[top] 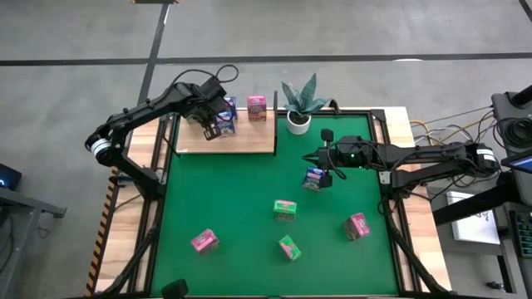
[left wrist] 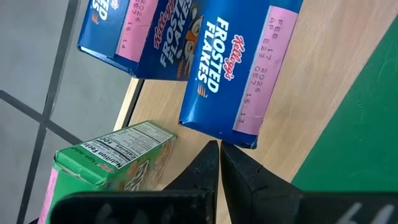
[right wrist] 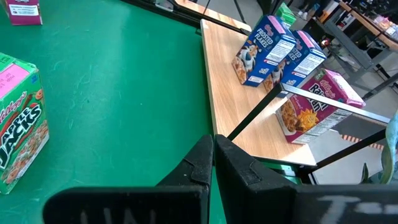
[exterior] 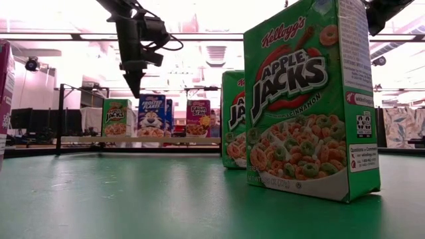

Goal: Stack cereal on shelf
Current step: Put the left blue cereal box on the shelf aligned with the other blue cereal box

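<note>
Hanging over the shelf [top: 249, 139] at the far left corner of the desk [top: 233, 208], the left gripper [left wrist: 219, 163] has its two fingers pressed tight together. It holds nothing. Its tips sit just in front of a blue Frosted Flakes box [left wrist: 239, 65] standing on the light wood, but I cannot tell if they touch it. A second blue box [left wrist: 134, 34] stands next to that one, and a green box [left wrist: 109, 158] lies close to the shelf's outer edge.

The right gripper [right wrist: 211, 158] is shut tight too and holds nothing. It hangs over the green desk, near the plant pot [top: 299, 120], with a blue-and-white box [top: 314, 178] just under the arm. From its wrist camera, a thin black post [right wrist: 273, 99] of the shelf crosses in front of a pink Raisin Bran box [right wrist: 317, 106] on the board.

Four more boxes are spread out on the green felt: two green ones [top: 285, 210] [top: 288, 247] near the middle and two pink ones [top: 204, 241] [top: 357, 226], one on each side. They sit well apart, so there is lots of bare green between them. In the low view, one Apple Jacks box [exterior: 309, 99] stands very close to the camera.
</note>
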Tool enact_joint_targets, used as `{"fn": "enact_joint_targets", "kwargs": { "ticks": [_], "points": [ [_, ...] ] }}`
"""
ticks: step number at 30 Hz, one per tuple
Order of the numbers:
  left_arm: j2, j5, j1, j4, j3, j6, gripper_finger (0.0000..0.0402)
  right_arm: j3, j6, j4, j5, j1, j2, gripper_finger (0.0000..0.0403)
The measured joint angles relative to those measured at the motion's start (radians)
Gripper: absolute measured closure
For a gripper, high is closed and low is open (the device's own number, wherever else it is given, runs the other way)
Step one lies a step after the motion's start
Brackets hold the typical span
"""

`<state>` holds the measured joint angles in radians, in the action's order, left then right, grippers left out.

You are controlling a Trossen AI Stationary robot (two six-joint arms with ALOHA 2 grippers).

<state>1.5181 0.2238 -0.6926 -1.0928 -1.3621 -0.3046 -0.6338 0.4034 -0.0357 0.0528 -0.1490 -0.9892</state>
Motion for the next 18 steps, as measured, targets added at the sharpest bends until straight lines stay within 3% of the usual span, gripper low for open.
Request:
{"fn": "enact_joint_targets", "kwargs": {
  "ticks": [18],
  "points": [
    [0.0, 0.048, -0.002, 0.057, 0.0, -0.025, 0.0402, 0.0, 0.0, 0.0, 0.0, 0.0, 0.0, 0.0394]
  ]
}}
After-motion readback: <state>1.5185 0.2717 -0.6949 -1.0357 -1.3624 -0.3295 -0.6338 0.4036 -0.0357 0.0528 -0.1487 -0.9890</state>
